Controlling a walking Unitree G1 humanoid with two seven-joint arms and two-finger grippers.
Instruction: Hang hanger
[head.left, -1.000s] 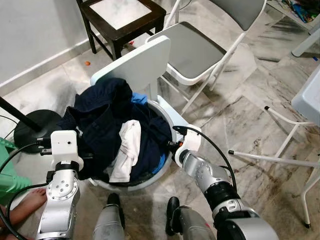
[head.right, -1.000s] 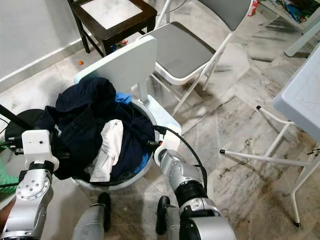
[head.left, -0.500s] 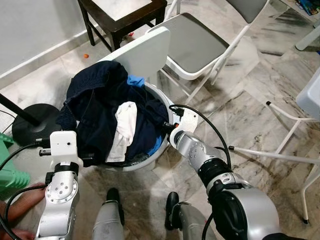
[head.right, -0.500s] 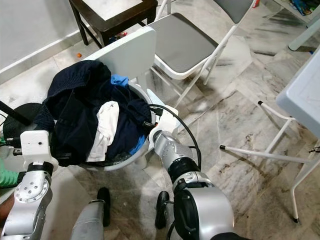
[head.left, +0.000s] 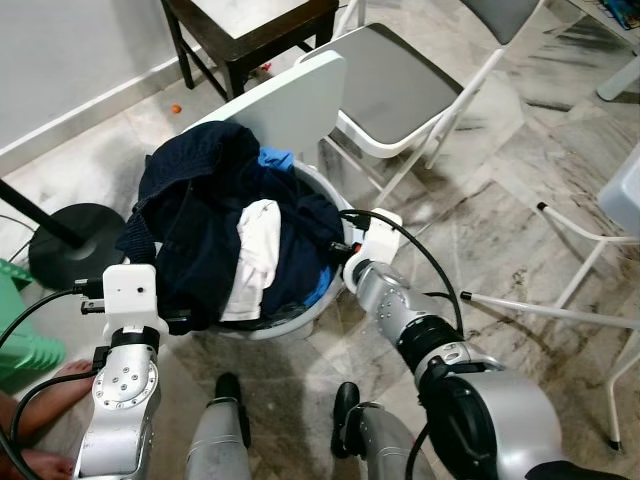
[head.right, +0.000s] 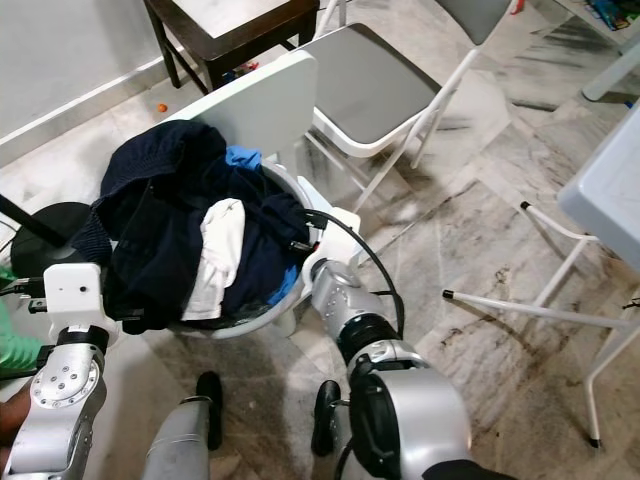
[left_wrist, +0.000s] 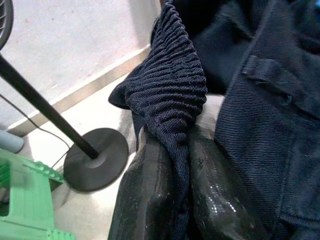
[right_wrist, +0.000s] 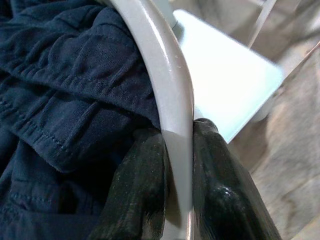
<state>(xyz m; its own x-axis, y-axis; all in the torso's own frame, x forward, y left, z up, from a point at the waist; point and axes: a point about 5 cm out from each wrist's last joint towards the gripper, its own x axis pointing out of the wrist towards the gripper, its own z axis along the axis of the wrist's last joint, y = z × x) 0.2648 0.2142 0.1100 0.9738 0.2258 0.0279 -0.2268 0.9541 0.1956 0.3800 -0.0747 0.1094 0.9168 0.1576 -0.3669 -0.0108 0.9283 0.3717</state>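
The left hand (left_wrist: 175, 200) is clamped on a ribbed fold of dark blue clothes (head.left: 205, 215) at the near left side of the basket (right_wrist: 165, 95). The right hand (right_wrist: 177, 200) is pinched on the basket's grey rim on its right side. Dark clothes and a white cloth (head.left: 255, 255) are heaped in the basket, which sits on a white chair (head.left: 290, 105). I cannot make out a hanger anywhere. Beyond the basket stand a folding chair (head.left: 400, 85) and a dark wooden stool (head.left: 250, 25).

Basket (head.left: 325, 300) hemmed: white chair (head.left: 290, 105) behind, floor (head.left: 500, 230) right free.
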